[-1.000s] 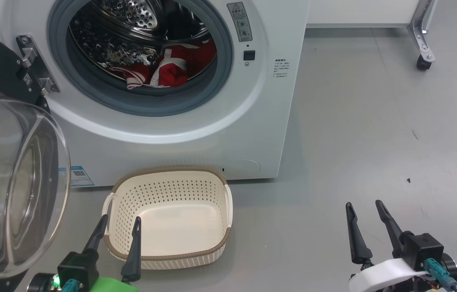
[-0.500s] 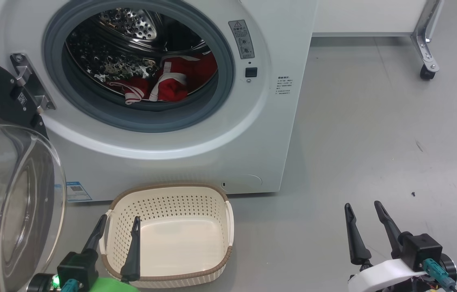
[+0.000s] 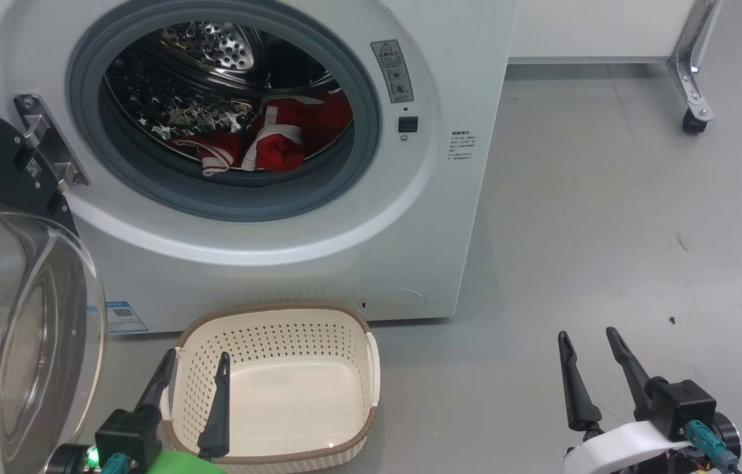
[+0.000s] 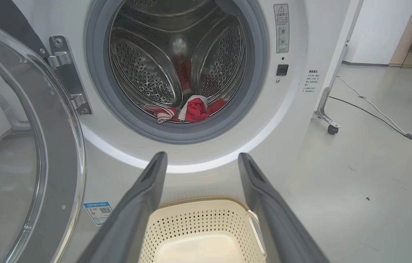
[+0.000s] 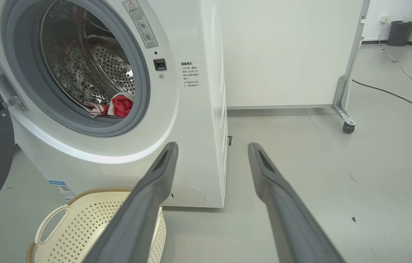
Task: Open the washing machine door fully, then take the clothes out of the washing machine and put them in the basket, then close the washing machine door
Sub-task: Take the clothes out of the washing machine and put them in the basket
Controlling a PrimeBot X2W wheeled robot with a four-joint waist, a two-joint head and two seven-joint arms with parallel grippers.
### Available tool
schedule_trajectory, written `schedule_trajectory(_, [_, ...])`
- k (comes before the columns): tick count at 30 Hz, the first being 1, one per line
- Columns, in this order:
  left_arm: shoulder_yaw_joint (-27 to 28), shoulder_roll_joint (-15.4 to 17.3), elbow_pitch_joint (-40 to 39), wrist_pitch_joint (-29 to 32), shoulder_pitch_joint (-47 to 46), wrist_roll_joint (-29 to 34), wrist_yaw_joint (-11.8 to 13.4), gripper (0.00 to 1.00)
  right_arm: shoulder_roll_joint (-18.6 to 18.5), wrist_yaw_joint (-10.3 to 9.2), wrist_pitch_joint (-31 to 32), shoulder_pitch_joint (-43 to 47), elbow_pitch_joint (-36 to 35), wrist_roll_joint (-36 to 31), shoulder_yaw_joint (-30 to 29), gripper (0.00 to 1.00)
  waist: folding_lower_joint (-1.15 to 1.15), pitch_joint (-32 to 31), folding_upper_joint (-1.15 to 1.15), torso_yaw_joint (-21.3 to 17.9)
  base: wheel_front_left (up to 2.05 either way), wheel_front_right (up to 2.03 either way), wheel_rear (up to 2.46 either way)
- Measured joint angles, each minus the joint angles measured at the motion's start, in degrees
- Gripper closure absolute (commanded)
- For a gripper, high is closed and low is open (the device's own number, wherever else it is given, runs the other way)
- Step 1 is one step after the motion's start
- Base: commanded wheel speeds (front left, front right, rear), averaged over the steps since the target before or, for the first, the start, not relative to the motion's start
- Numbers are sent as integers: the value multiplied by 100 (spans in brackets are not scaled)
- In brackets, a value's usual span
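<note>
The round black-rimmed glass door [image 3: 8, 329] stands wide at frame left, so unloading seems next. Left hand [image 3: 197, 354] and right hand [image 3: 586, 333] hang spread, empty; one must reach the red white-striped garment [image 3: 278, 135] at upper centre.

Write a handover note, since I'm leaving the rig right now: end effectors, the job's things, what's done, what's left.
Left end effector: open, empty, above the basket at its near left corner.
Right end effector: open, empty, over the floor.
Door swung open at the left. Red striped clothes lie in the drum of the washing machine. Basket empty, on the floor before it.
Done: door opened. Left: move clothes to basket, close door.
</note>
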Motion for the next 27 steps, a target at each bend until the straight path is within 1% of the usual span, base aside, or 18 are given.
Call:
schedule_trajectory(10, [-41, -2, -2, 27, 0, 9, 1, 0, 0, 1, 0, 0, -5, 0, 2, 0, 0, 36, 0, 3, 0, 0, 0])
schedule_trajectory(16, [-174, -19, 4, 109, -38, 9, -3, 0, 2, 8, 0, -9, -102, -2, 38, 0, 0, 247, 0, -8, 0, 0, 0])
schedule_trajectory(21, [-247, -73, 90, 181, -407, -9, -58, 0, 1, 41, 0, -136, -261, -35, 77, 0, 0, 517, 0, -31, 0, 0, 0])
schedule_trajectory(27, [-314, -108, 447, 400, -995, -120, -136, 0, 0, 96, 0, -339, -399, -115, 220, 0, 0, 934, 0, -102, 0, 0, 0])
